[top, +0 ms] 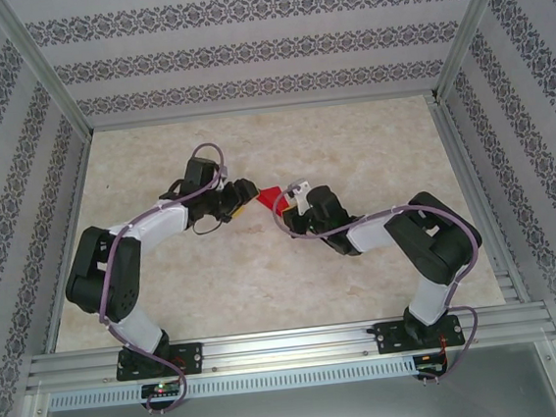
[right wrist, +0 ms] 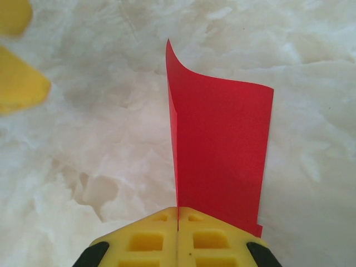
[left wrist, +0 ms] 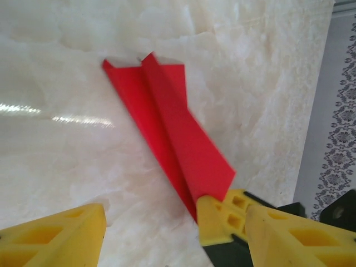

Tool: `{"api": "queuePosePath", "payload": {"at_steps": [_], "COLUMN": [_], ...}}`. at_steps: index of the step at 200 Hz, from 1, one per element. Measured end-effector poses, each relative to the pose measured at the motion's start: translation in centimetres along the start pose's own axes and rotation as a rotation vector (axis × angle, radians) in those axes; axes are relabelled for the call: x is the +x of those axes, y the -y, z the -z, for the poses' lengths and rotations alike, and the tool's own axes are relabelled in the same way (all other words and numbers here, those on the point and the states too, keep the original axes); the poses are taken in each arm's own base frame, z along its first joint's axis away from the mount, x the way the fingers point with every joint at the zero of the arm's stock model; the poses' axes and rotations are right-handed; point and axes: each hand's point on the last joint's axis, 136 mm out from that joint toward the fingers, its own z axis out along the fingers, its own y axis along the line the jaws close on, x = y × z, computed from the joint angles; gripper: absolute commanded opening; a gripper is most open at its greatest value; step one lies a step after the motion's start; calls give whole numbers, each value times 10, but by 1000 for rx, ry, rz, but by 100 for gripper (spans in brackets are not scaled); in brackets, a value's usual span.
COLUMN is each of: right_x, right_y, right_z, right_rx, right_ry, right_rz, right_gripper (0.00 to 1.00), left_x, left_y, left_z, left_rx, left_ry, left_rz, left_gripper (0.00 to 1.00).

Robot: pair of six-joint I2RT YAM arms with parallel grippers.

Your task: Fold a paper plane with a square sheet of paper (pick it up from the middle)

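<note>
Red paper, folded into a narrow, creased paper plane (left wrist: 172,128), sits about in the middle of the pale marbled bench (top: 350,142), between the two hands. From above, only a small red triangle of it shows. The left hand (top: 245,198) is just at its left and the right hand (right wrist: 178,222) just at its right, a little nearer.

The right hand is fully closed on the paper plane. In the right wrist view its two yellow fingers (right wrist: 150,239) press together with no gap, and the red paper comes out of the seam between them and runs away from the camera. There the paper stands on its edge, upright, and its far corner curls to the left.

The left hand is wide open and holds nothing. In the left wrist view its fingers (left wrist: 55,239) stand well apart at the bottom corners. The paper plane runs slantwise from the upper middle down to the lower right and shows a raised centre fold with a wing on each side. Its lower end meets a small yellow block (left wrist: 222,217) at the lower right; whose finger this block is, I cannot tell. Whether the paper plane touches the bench, I also cannot tell.
</note>
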Motion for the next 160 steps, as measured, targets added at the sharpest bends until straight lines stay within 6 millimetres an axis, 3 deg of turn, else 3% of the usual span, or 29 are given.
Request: {"api": "queuePosePath", "payload": {"at_steps": [39,73,122,160], "right_x": [-7,-2,7,10], "right_y": [-6,-15,-21,-22], "right_z": [-7,-15,-18,-22], "right_rx": [-75,-133,-178,-229], "right_ry": [-17,-55,-104,-124], "right_rz": [-177,-286,-425,-536], "right_gripper": [0,0,0,0], "left_x": [11,16,19,18], "left_y": [-14,-15,-11,-9], "left_z": [-6,-8,-9,-14], "left_rx": [13,52,96,117], "left_ry": [-13,-17,-18,-20], "left_rz": [-1,-17,-39,-50], "left_gripper": [68,65,52,50]}}
